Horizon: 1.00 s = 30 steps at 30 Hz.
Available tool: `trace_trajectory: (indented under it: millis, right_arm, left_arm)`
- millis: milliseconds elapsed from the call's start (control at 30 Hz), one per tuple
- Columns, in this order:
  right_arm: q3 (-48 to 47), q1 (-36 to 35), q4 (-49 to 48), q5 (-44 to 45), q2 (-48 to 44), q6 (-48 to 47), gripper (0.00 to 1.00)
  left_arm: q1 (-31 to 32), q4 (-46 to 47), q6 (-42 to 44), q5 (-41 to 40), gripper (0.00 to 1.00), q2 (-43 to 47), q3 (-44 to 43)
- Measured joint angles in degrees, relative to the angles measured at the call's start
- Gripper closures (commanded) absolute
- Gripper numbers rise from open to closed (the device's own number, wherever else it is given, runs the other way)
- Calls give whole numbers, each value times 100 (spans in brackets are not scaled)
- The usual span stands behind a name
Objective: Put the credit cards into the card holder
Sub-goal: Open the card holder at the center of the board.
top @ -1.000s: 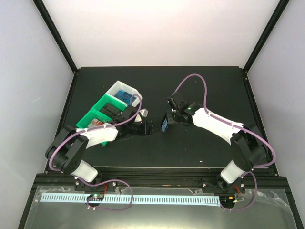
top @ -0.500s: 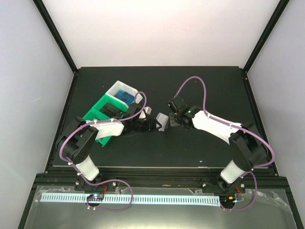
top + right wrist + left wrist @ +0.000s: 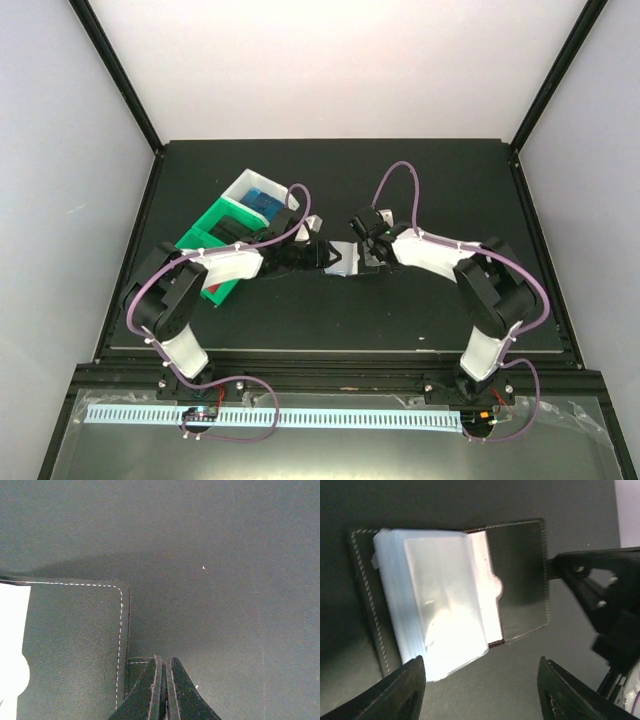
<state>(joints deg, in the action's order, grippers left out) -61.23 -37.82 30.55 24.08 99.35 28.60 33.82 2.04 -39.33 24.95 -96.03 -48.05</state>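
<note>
The card holder (image 3: 345, 257) lies open on the black table between my two grippers. In the left wrist view its light blue pockets (image 3: 435, 615) face up, with the black flap (image 3: 520, 580) to their right. My right gripper (image 3: 163, 672) is shut on the holder's snap strap (image 3: 136, 670) at the flap's edge; it also shows as the right gripper (image 3: 560, 565). My left gripper (image 3: 480, 680) is open just short of the pockets, its fingers (image 3: 405, 690) holding nothing. I cannot make out the credit cards for certain; something flat and blue (image 3: 264, 199) lies in the white tray.
A white tray (image 3: 243, 184) and a green tray (image 3: 210, 225) stand together at the left, behind my left arm. Black frame posts rise at the table's back corners. White walls close in the sides.
My left gripper has reached right, up to the card holder, and narrowed a little. The right gripper has shifted left, and the holder, edge-on before, now lies spread open.
</note>
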Motion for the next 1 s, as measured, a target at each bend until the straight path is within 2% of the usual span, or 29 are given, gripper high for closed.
trace_trajectory:
  millis: [167, 567, 833, 1000]
  right_arm:
    - [-79, 98, -57, 81, 433, 0, 95]
    - [-79, 243, -323, -142, 549, 0, 95]
    - [-61, 273, -450, -363, 546, -2, 95]
    - [28, 313, -586, -636, 507, 0, 95]
  left_arm:
    - [0, 103, -17, 138, 48, -164, -146]
    - [0, 144, -122, 264, 50, -826, -439]
    - [0, 131, -219, 319, 45, -1029, -634]
    - [0, 208, -407, 505, 45, -1097, -688]
